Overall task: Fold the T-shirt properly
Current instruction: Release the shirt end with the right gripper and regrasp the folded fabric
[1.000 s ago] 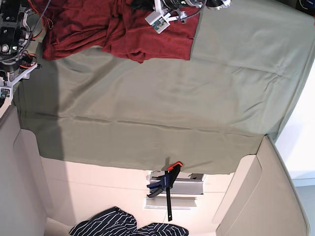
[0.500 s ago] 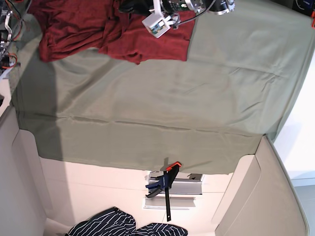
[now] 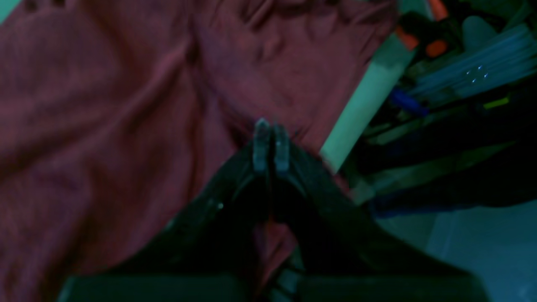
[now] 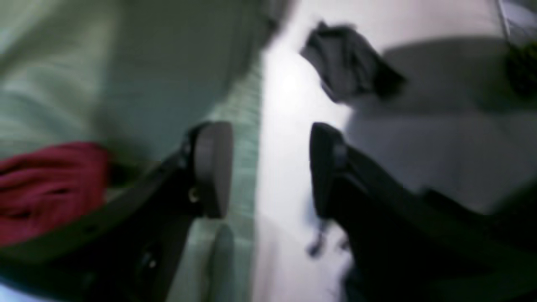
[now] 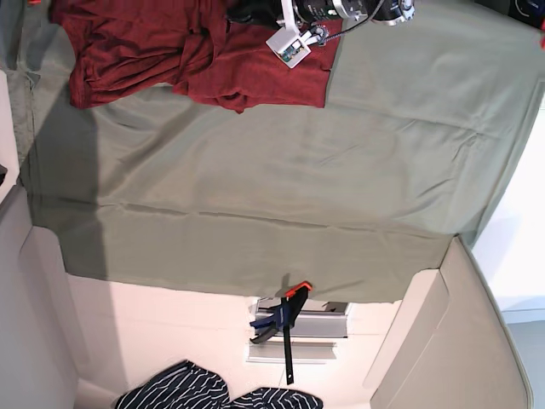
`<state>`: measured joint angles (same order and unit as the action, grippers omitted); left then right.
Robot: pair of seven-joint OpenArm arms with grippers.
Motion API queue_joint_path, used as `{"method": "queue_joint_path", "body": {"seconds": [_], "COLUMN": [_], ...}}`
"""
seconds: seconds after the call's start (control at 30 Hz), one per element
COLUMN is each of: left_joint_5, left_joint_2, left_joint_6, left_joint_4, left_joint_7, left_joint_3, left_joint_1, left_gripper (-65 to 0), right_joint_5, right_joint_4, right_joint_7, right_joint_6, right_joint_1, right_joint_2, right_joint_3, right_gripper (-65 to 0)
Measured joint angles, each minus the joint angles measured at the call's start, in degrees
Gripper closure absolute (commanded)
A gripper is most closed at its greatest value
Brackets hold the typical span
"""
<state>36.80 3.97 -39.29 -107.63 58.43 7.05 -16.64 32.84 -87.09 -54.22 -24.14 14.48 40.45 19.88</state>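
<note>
Hanging wide open and empty by the desk's (image 5: 298,170) left edge is the right gripper (image 4: 268,172). The shirt (image 5: 136,43) lies bunched in the top-left corner, and the left gripper (image 3: 270,142) is shut over it, holding no cloth. Folding looks barely begun.

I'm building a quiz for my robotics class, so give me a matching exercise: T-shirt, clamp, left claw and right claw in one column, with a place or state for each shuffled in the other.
Column one:
1. T-shirt
2. clamp
3. left claw
4. right claw

Column two:
A. jaws apart
B. crumpled on the green cloth, at the base view's top
C. jaws closed
D. off the cloth, near the base view's bottom

Pairs: 1-B, 2-D, 3-C, 4-A
</note>
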Motion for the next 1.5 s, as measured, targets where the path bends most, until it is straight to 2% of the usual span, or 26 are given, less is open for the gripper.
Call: {"method": "queue_joint_path", "body": {"seconds": [0.13,0.23,0.37,0.5,0.57,0.73,1.0,1.23,1.5], "left_joint_5": [-0.5,-0.5,-0.5,-0.9,-1.8,-3.2,-3.2,-3.2,-3.2], "left_joint_2": [0.0,0.0,0.0,-0.3,-0.3,-0.3,-0.3,-0.3,-0.3], "left_joint_6": [0.0,0.0,0.0,0.0,-0.2,-1.1,-1.1,-1.1,-1.1], "left_joint_4": [3.0,4.7,6.2,8.5,9.9,12.1,12.2,12.3,12.3], "left_joint_7": [-0.2,-0.2,-1.9,-2.5,-3.3,-5.7,-5.7,-5.6,-5.8], "left_joint_3": [0.0,0.0,0.0,0.0,0.0,0.0,0.0,0.0,0.0], "left_joint_1": [0.0,0.0,0.0,0.1,0.1,0.2,0.5,0.8,0.9], "left_gripper": [0.0,0.0,0.0,0.0,0.0,0.0,0.0,0.0,0.0], "right_joint_5": [3.1,4.1,12.7,22.4,26.2,31.3,33.4,29.2,22.5], "right_joint_4": [0.4,5.2,14.7,22.1,24.4,25.8,25.8,25.9,20.2], "right_joint_7": [-0.1,-0.1,-6.0,-10.8,-12.6,-17.4,-18.5,-18.2,-17.2], "right_joint_6": [-1.2,-1.2,-1.7,-5.2,-6.4,-7.8,-8.2,-8.3,-8.3], "right_joint_1": [0.0,0.5,4.1,9.0,9.8,9.1,4.0,1.9,1.9], "right_joint_2": [-0.2,-0.2,-3.8,-7.4,-8.1,-9.0,-10.8,-15.4,-15.8], "right_joint_3": [0.2,0.3,5.6,11.8,13.0,13.0,9.5,5.5,5.5], "right_gripper": [-30.0,-30.9,-35.1,-35.1,-35.1,-35.1,-35.1,-35.1,-35.1]}}
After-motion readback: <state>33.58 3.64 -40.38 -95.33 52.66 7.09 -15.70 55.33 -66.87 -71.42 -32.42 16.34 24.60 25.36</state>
